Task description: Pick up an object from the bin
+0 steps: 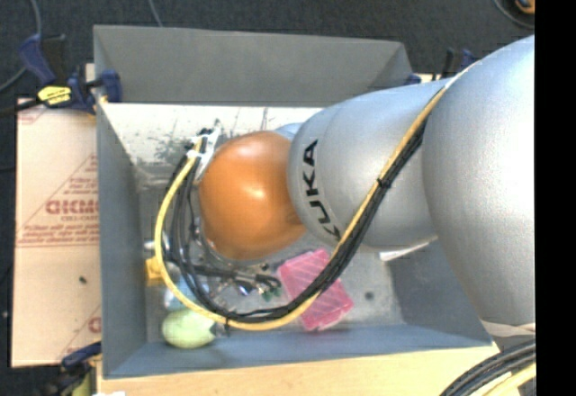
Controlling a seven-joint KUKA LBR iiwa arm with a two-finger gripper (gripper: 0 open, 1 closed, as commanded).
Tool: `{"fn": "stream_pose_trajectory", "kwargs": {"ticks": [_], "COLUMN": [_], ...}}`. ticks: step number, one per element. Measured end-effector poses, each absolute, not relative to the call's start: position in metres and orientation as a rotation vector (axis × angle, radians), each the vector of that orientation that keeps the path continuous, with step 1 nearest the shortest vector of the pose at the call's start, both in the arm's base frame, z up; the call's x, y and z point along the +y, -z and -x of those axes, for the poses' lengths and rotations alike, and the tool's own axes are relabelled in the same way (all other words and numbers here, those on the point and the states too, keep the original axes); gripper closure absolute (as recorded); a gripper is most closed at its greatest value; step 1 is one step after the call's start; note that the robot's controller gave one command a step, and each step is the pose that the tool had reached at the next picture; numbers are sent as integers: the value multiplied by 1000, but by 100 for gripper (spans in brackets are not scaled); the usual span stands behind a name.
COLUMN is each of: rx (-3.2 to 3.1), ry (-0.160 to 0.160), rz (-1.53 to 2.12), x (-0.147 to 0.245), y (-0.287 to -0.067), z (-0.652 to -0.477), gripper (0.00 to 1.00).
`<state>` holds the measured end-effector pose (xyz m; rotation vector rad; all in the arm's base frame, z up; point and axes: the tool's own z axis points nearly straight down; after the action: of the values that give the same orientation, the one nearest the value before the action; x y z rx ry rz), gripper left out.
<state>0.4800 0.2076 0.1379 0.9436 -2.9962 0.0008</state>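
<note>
Nearest the lens: grey KUKA arm (405,169), reaching in from the right and covering most of the right half of the grey metal bin (252,61). Orange wrist cover (247,196) sits over the bin's centre-left, with a yellow cable (166,205) looping round its left side and under it.

Jaws: hidden beneath the orange cover among dark hardware and cables. Cannot tell whether they are apart, together or clamped on anything.

Bin contents seen, all on the floor towards the front wall:
- pink textured flat piece (324,300), just right of the wrist, partly under the cable loop
- pale green rounded object (187,329), front-left corner, just beside the cable
- small yellow object (155,273), against the left wall

Task status, as judged: wrist is low in the bin, over the floor between the pink piece and the green object. No object visible in a grasp, none lifted clear. Which item is the target cannot be told. Remaining: confirm a grasp, raise the object out of the bin.
</note>
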Motion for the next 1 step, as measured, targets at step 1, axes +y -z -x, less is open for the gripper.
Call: {"fn": "stream_pose_trajectory", "kwargs": {"ticks": [1], "rx": [-2884], "ry": [-1], "rz": [-1259], "x": [234], "y": [-71], "z": [-485], "gripper": [0]}}
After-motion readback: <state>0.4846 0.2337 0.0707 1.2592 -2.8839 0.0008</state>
